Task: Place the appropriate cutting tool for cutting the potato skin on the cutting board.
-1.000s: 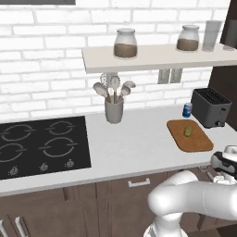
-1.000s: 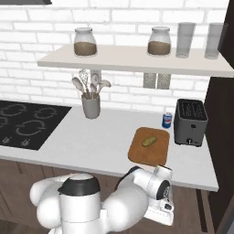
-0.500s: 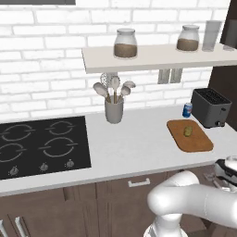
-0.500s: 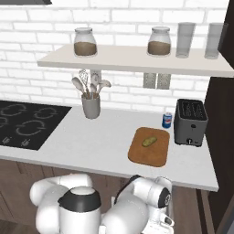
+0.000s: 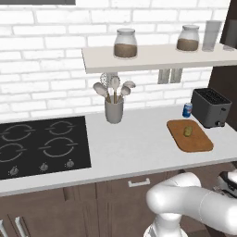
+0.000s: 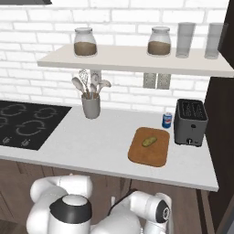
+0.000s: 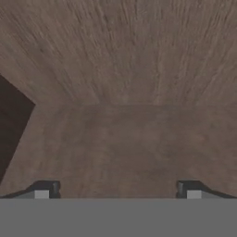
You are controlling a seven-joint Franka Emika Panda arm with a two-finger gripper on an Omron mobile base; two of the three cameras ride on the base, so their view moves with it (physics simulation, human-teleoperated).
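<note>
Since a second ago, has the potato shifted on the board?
No. The potato lies at the same spot on the cutting board, same gap from the toaster.

Looking forward and down from behind, left and right, sharing the counter [image 5: 139,148] and cutting board [image 6: 148,147]. Pressed close ahead of the wide-apart jaws: brown wood grain, perhaps a cabinet front [image 7: 120,92].

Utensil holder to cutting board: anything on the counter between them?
Nothing: both base views show bare white counter between the utensil holder and the cutting board.
</note>
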